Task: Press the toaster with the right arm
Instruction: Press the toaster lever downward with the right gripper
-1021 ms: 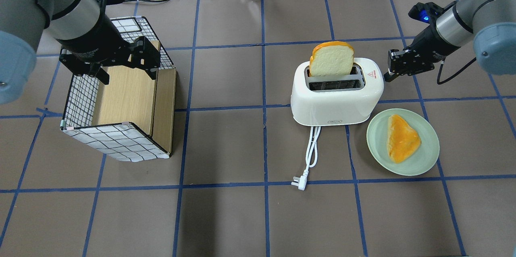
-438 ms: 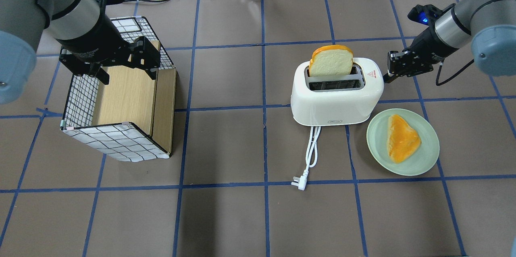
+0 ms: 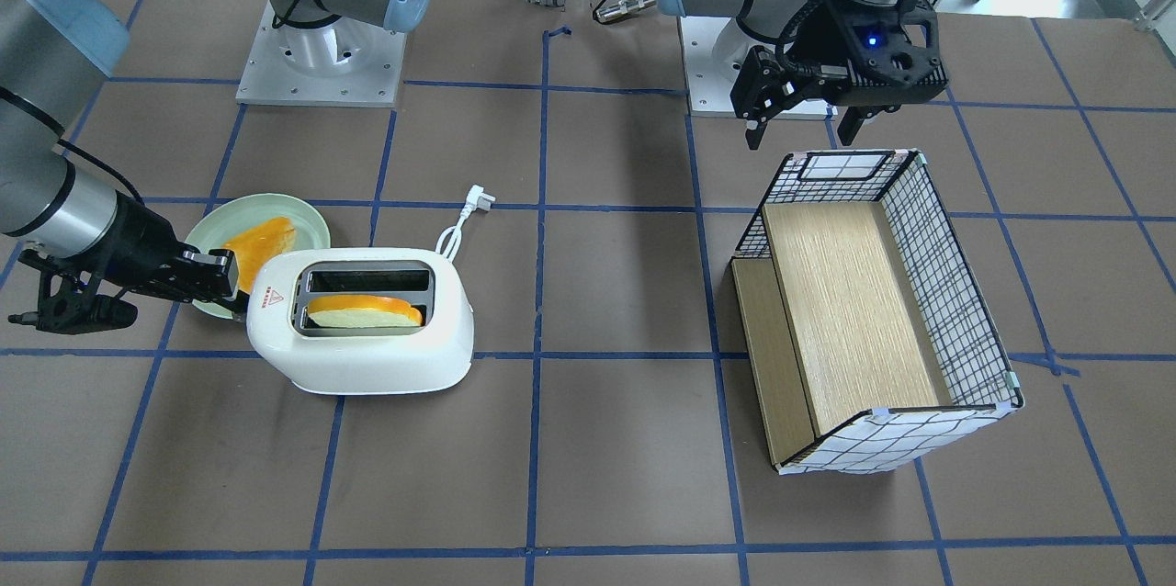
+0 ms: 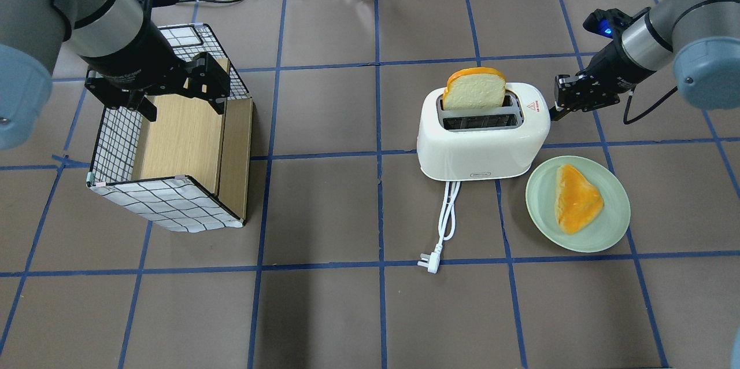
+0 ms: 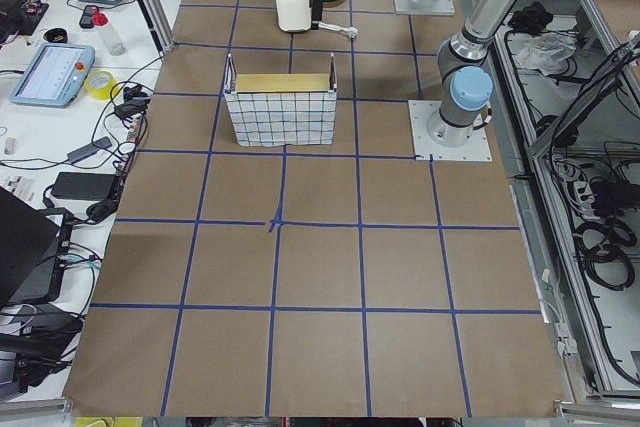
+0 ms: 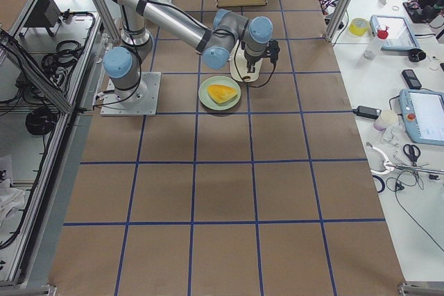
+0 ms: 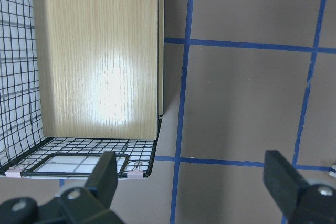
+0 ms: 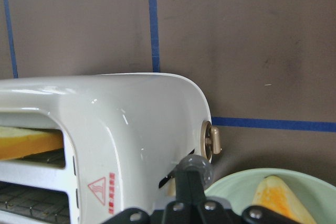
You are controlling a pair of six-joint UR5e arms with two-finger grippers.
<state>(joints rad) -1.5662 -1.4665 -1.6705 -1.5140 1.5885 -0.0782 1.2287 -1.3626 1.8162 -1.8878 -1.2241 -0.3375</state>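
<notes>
Now right gripper point(image 4: 556, 111) shut, empty, tips at toaster point(image 4: 483, 143) end, beside knob point(image 8: 211, 141). Risk: off-centre push slips off lever (hidden under tips), shoves light toaster sideways, bread point(image 4: 474, 90) left unlowered.

On the brown taped-grid desk point(image 4: 324, 207), the white rounded plastic toaster point(image 4: 483, 140) sits right of centre, with an orange-crusted bread slice point(image 4: 475, 90) upright in its far slot. Its white cord point(image 4: 446, 216) trails toward the robot. The pale green round plate point(image 4: 607, 239), carrying an orange bread piece point(image 4: 577, 198), lies just beside the toaster's near right corner. The right gripper point(image 4: 556, 111) is at the toaster's right end. The black wire basket with wooden panels point(image 4: 173, 149) stands well apart on the left, under the left gripper point(image 4: 184, 104).
</notes>
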